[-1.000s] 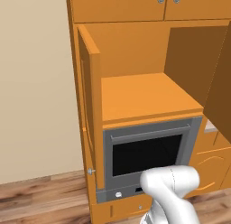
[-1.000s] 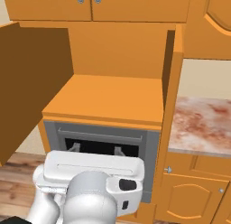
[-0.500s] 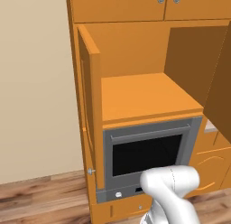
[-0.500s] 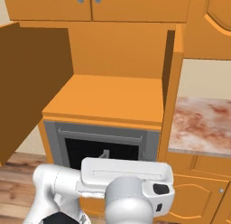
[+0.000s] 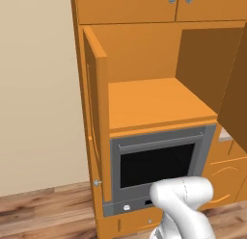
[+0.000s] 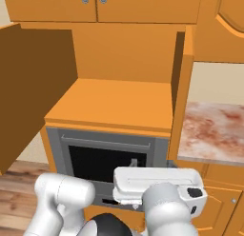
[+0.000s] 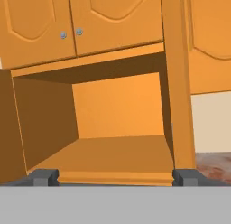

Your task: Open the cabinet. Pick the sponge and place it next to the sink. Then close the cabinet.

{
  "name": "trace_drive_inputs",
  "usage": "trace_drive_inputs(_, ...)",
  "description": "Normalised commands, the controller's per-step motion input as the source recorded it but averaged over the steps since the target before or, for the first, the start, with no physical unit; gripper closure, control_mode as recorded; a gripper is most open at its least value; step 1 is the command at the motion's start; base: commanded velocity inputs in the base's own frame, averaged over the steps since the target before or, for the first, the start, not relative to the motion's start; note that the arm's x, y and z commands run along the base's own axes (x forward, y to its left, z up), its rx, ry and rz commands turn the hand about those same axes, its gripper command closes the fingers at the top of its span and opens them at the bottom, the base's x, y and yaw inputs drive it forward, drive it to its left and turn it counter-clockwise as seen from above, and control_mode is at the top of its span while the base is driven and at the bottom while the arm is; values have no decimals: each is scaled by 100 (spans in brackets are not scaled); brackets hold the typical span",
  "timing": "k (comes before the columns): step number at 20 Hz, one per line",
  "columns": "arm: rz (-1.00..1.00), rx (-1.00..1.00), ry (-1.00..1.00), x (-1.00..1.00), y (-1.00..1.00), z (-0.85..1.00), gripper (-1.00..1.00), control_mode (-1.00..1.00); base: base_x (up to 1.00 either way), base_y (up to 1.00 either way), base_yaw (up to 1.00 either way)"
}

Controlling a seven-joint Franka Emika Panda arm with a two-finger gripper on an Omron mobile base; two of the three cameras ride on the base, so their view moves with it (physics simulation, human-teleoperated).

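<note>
Cabinet (image 5: pixel 154 108) stands in front of you with both tall doors swung wide, the left door (image 5: pixel 96 117) edge-on in the left base view and the right one (image 6: pixel 183 87) edge-on in the right base view. Its orange shelf (image 6: pixel 116 104) lies flat above the grey oven (image 5: pixel 157 163). Marbled countertop (image 6: pixel 214 132) sits just right of the cabinet. Your gripper (image 7: pixel 116 177) faces the shelf opening, fingertips (image 7: pixel 43 177) spread as far apart as they go, nothing between them. Sponge: you cannot tell where it is from these views.
</note>
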Motion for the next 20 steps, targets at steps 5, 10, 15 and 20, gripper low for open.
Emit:
trace_drive_inputs(5, 16, 0, 0, 49, -37, -32, -100, -100, 0, 0, 0)
trace_drive_inputs(10, 20, 0, 0, 23, -60, -20, -100, -100, 0, 0, 0)
trace_drive_inputs(15, 25, 0, 0, 22, -49, -12, -100, -100, 0, 0, 0)
trace_drive_inputs(20, 34, 0, 0, 40, -31, -24, -100, -100, 0, 0, 0)
